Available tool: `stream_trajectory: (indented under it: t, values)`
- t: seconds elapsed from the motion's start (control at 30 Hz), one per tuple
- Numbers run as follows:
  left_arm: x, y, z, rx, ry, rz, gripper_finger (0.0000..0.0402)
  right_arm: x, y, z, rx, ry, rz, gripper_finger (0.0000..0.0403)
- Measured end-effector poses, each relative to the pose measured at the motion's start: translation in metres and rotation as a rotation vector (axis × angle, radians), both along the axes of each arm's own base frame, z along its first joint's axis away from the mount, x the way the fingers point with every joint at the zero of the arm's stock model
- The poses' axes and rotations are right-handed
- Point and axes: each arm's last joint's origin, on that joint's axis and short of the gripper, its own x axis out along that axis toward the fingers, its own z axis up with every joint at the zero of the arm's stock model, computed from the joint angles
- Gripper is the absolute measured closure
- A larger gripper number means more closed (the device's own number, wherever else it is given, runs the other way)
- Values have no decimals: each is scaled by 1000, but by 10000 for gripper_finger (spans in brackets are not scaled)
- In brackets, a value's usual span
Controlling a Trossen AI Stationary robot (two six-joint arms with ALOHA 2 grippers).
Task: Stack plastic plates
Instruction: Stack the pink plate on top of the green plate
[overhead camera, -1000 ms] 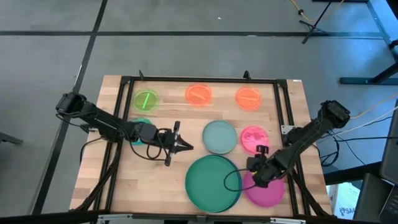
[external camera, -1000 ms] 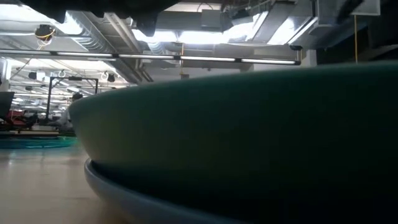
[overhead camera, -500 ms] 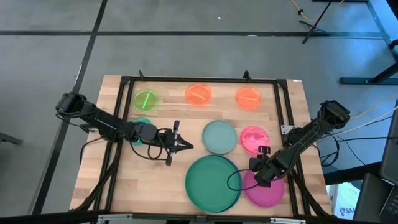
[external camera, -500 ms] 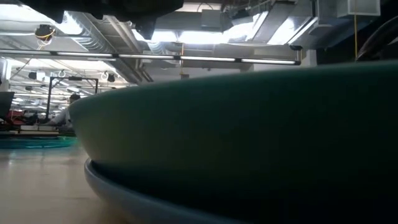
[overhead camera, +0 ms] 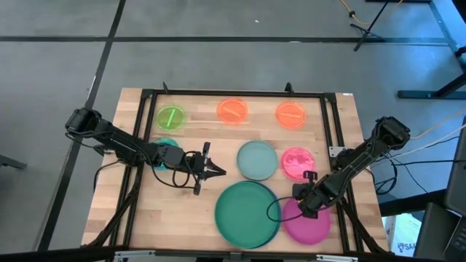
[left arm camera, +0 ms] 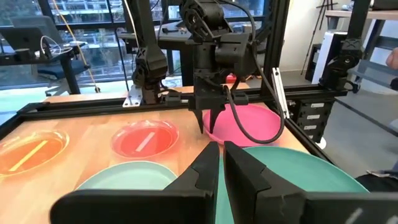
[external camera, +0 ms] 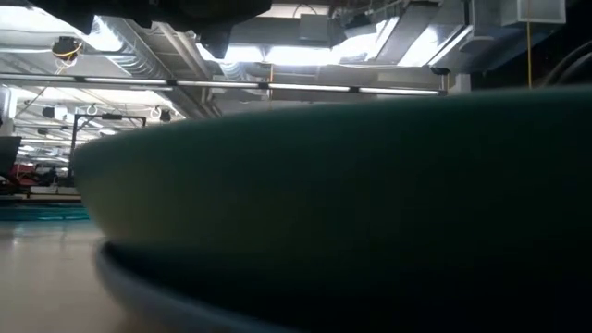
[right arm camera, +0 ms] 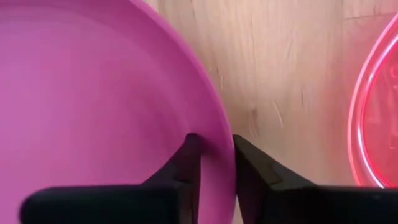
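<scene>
My right gripper (overhead camera: 303,207) stands at the near right, closing on the rim of the magenta plate (overhead camera: 312,224). Just left of that plate lies the large green plate (overhead camera: 246,213), resting on a blue one whose edge (external camera: 139,291) shows beneath it. My left gripper (overhead camera: 217,172) is shut on nothing, left of the pale teal plate (overhead camera: 257,160) and clear of it. A small pink plate (overhead camera: 297,161) lies right of the pale teal one. Two orange plates (overhead camera: 233,110) (overhead camera: 290,114) and a neon green one (overhead camera: 171,117) lie along the far side. My right gripper is closing on the magenta plate's raised rim (right arm camera: 219,158) on its far left side, one finger (right arm camera: 186,155) inside the plate and the other (right arm camera: 252,163) outside it. The fingers come from above, pointing down. The plate lies flat on the table.
Another teal plate (overhead camera: 166,145) lies partly under my left arm. A black frame (overhead camera: 233,93) runs around the table's far and side edges. Bare wood shows at the near left (overhead camera: 160,218).
The large green plate and the blue one under it have slid a little toward the table's left edge. My right gripper has come down to the magenta plate's rim and is closing on it. My left arm has kept still.
</scene>
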Motion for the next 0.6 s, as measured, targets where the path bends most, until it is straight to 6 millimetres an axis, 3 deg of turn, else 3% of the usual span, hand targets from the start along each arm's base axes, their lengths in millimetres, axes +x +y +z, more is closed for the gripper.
stream_trajectory:
  t: [0.33,0.6]
  values:
    - [0,0,0,-1,0,0,383,1,2,5,-9,21,4,373]
    - [0,0,0,-2,0,0,383,12,11,35,-27,9,66,376]
